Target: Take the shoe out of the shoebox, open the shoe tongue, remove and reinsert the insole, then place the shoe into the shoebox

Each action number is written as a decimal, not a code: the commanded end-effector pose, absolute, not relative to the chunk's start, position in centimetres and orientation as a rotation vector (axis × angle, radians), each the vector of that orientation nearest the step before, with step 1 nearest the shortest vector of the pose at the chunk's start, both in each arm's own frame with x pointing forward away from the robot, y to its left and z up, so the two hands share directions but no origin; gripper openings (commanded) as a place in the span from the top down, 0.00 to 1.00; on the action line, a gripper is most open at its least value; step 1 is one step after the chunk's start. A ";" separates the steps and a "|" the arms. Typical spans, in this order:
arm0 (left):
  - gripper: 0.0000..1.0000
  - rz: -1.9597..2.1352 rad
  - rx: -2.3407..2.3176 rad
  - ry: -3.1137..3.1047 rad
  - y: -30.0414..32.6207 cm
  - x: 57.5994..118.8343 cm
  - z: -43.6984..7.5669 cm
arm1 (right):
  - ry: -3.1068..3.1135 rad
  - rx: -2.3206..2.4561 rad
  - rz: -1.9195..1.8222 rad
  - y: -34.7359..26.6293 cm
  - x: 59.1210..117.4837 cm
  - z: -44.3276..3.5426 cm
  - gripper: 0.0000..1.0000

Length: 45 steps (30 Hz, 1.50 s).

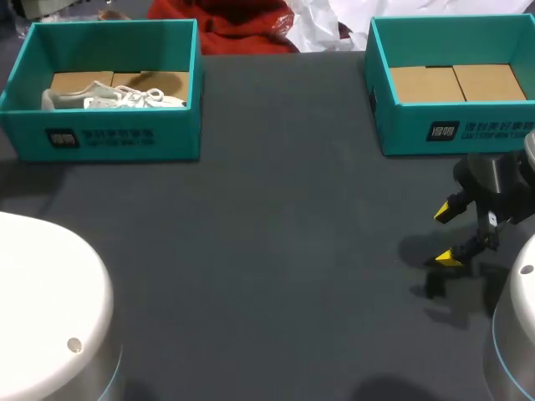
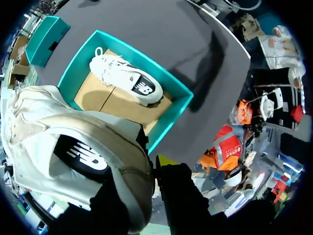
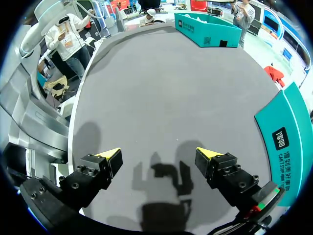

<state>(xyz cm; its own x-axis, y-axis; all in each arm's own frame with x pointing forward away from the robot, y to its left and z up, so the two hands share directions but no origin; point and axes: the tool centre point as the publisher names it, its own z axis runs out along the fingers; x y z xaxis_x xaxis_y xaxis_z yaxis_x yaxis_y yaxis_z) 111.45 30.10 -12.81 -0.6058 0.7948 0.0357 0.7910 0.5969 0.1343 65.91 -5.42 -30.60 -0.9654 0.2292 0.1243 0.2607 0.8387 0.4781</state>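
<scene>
In the left wrist view my left gripper [image 2: 149, 169] is shut on the heel end of a white shoe [image 2: 73, 152] with a black logo, held high above the table. Only one of its yellow tips shows. Straight below stands the left teal shoebox [image 2: 176, 88] with a second white shoe [image 2: 127, 81] lying on its cardboard floor. The head view shows that box [image 1: 125, 138] and the shoe inside it [image 1: 113, 96], but not my left gripper. My right gripper [image 1: 447, 236] hangs open and empty well above the table, in front of the right shoebox [image 1: 456, 129].
The right shoebox [image 3: 288, 142] holds only cardboard and stands close beside my right gripper [image 3: 159, 154]. White domes of my arms, left [image 1: 42, 309] and right [image 1: 518, 326], fill the near corners. Dark tabletop [image 1: 276, 234] lies between the boxes.
</scene>
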 end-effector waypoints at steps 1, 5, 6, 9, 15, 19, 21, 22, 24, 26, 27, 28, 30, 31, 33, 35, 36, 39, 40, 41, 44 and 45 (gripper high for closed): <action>1.00 0.137 1.546 2.694 30.9 112.3 -12.4 | -2.957 -0.396 -0.779 -5.4 65.7 -30.6 0.00; 1.00 0.191 1.653 2.656 31.0 112.9 -12.8 | -2.957 -0.396 -0.779 -5.4 65.7 -30.6 0.00; 1.00 0.225 1.701 2.649 31.1 113.0 -13.0 | -2.957 -0.396 -0.779 -5.4 65.7 -30.6 0.00; 1.00 0.278 1.723 2.658 31.2 113.2 -13.2 | -2.957 -0.396 -0.779 -5.4 65.7 -30.6 0.00; 1.00 0.278 1.723 2.658 31.2 113.2 -13.2 | -2.957 -0.396 -0.779 -5.4 65.7 -30.6 0.00; 1.00 0.278 1.723 2.658 31.2 113.2 -13.2 | -2.957 -0.396 -0.779 -5.4 65.7 -30.6 0.00; 1.00 0.298 1.750 2.630 31.1 113.2 -13.5 | -2.957 -0.396 -0.779 -5.4 65.7 -30.6 0.00; 1.00 0.286 1.765 2.615 31.0 113.2 -13.7 | -2.957 -0.396 -0.779 -5.4 65.7 -30.6 0.00; 1.00 0.319 1.794 2.596 30.9 113.4 -14.3 | -2.957 -0.396 -0.779 -5.4 65.7 -30.6 0.00; 1.00 0.264 1.822 2.575 30.9 113.7 -14.7 | -2.957 -0.396 -0.779 -5.4 65.7 -30.6 0.00; 1.00 0.277 1.837 2.553 31.0 113.8 -14.9 | -2.957 -0.396 -0.779 -5.4 65.7 -30.6 0.00; 1.00 0.276 1.852 2.548 31.0 114.0 -15.2 | -2.957 -0.396 -0.779 -5.4 65.7 -30.6 0.00; 1.00 0.267 1.877 2.527 31.1 114.3 -15.7 | -2.957 -0.396 -0.779 -5.4 65.7 -30.6 0.00; 1.00 0.269 1.878 2.533 31.1 114.4 -16.0 | -2.957 -0.396 -0.779 -5.4 65.7 -30.6 0.00; 1.00 0.282 1.893 2.522 31.1 114.5 -16.3 | -2.957 -0.396 -0.779 -5.4 65.7 -30.6 0.00; 1.00 0.271 1.899 2.536 31.0 114.7 -16.8 | -2.957 -0.396 -0.779 -5.4 65.7 -30.6 0.00; 1.00 0.275 1.899 2.538 31.0 114.8 -17.1 | -2.957 -0.396 -0.779 -5.4 65.7 -30.6 0.00; 1.00 0.282 1.906 2.554 30.8 114.6 -18.0 | -2.957 -0.396 -0.779 -5.4 65.7 -30.6 0.00; 1.00 0.275 1.907 2.564 30.7 114.6 -18.3 | -2.957 -0.396 -0.779 -5.4 65.7 -30.6 0.00; 1.00 0.273 1.911 2.567 30.6 114.5 -18.7 | -2.957 -0.396 -0.779 -5.4 65.7 -30.6 0.00; 1.00 0.265 1.904 2.596 30.5 114.6 -19.8 | -2.957 -0.396 -0.779 -5.4 65.7 -30.6 0.00; 1.00 0.260 1.902 2.601 30.5 114.6 -20.1 | -2.957 -0.396 -0.779 -5.4 65.7 -30.6 0.00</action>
